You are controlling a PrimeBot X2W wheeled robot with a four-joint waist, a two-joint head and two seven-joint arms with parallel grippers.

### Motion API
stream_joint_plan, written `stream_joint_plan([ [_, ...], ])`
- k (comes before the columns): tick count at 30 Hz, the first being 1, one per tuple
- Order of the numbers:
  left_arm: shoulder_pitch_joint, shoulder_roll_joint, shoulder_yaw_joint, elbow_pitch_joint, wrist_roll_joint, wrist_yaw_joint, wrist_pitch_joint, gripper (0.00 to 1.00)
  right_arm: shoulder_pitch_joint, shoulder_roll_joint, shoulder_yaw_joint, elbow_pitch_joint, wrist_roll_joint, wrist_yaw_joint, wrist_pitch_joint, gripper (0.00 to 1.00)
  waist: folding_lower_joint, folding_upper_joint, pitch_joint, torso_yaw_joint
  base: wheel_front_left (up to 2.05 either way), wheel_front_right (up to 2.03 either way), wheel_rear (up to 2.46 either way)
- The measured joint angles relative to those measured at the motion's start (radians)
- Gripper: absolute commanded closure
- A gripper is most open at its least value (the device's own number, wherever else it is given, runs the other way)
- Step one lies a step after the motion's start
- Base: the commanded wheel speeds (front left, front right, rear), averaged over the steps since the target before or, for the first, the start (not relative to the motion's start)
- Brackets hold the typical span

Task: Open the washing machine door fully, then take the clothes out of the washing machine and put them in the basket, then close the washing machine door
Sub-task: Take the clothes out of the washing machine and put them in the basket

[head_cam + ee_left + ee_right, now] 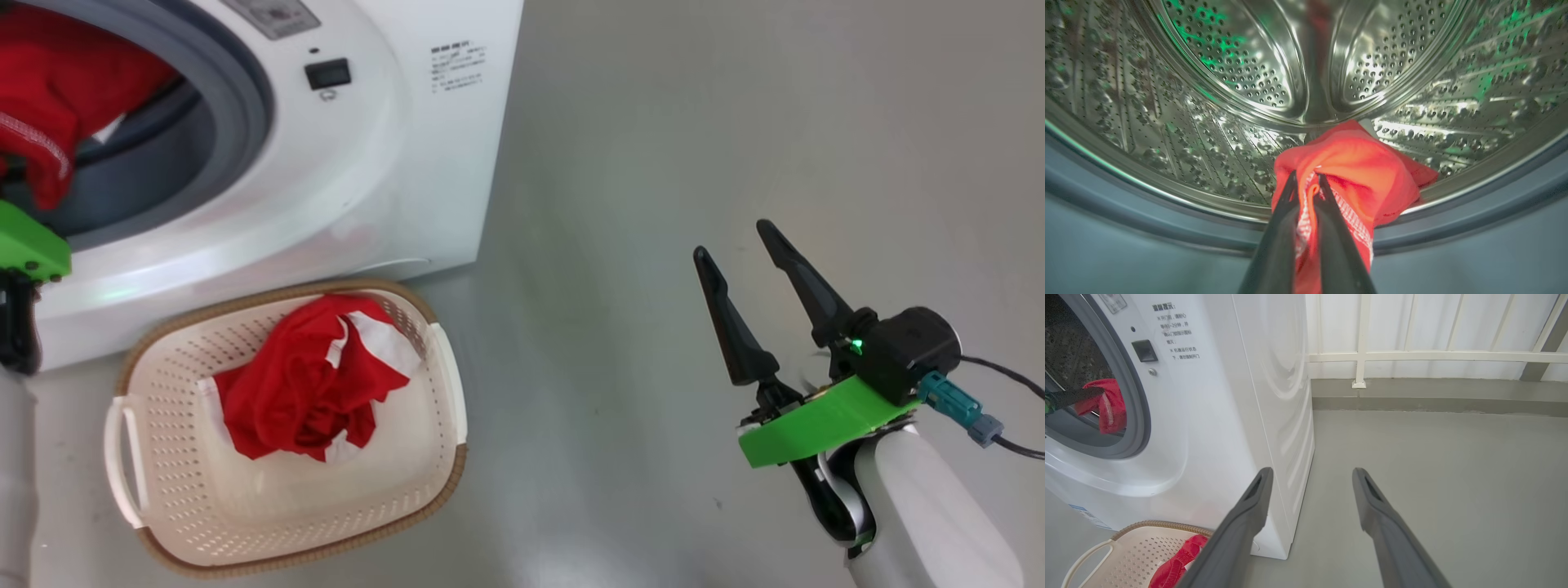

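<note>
Though limp, crumpled red clothes (1355, 171)

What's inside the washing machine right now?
A red garment sits at the front of the steel drum, pinched by the left gripper. The drum's holed wall shows around it. Whatever is under or behind the garment is covered.

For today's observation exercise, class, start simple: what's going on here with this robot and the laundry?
The robot is unloading the washing machine. Its left end effector is at the mouth of the steel drum, shut on a red garment. Another red-and-white garment already lies in the basket in front of the machine. The right end effector is open and empty, over the floor.
</note>
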Motion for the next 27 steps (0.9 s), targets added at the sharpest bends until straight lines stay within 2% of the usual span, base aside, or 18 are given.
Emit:
stream_joint_plan([
  [5, 0.136, -0.020, 0.071, -0.242, 0.001, 0.002, 0.000, 1.00, 0.011, 0.001, -0.005, 0.003, 0.000, 0.000, 0.000, 0.00, 0.0000, 0.0000, -0.034, 0.018, 0.00, 0.00, 0.00],
  [10, 0.285, -0.067, 0.127, -0.436, 0.046, 0.015, -0.003, 1.00, 0.023, 0.002, -0.012, 0.007, 0.000, 0.000, 0.000, 0.00, 0.0001, 0.0000, -0.068, 0.037, 0.00, 0.00, 0.00],
  [18, 0.457, -0.128, 0.181, -0.666, 0.100, 0.016, -0.003, 1.00, 0.055, 0.002, -0.032, 0.014, 0.000, 0.000, 0.000, 0.00, 0.0000, 0.0000, -0.133, 0.059, 0.00, 0.00, 0.00],
  [27, 0.572, -0.186, 0.193, -0.871, 0.130, 0.022, -0.003, 1.00, 0.105, 0.019, -0.052, 0.013, 0.000, 0.000, 0.000, 0.00, 0.0000, 0.0000, -0.187, 0.083, 0.00, 0.00, 0.00],
])
